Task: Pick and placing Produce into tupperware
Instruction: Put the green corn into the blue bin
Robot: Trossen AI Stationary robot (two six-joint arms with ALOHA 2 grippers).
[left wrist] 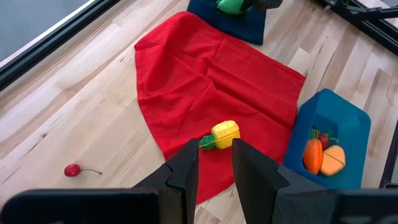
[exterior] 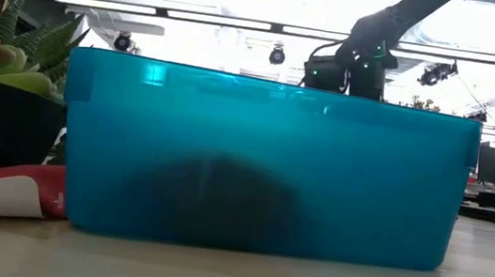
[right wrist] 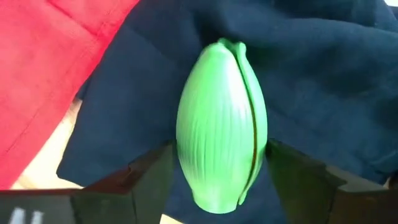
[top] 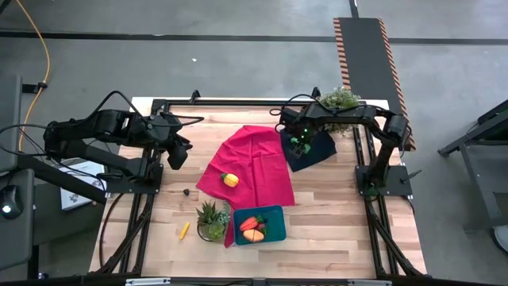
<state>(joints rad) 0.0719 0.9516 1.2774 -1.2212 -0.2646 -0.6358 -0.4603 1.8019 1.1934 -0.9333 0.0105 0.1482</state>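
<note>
The right gripper is hanging over the navy cloth, its jaws sitting open on either side of the green oval — the oval lying between them. The left gripper is waiting mostly closed over the table's left side, left of the red cloth; the tupperware is holding a carrot.
</note>
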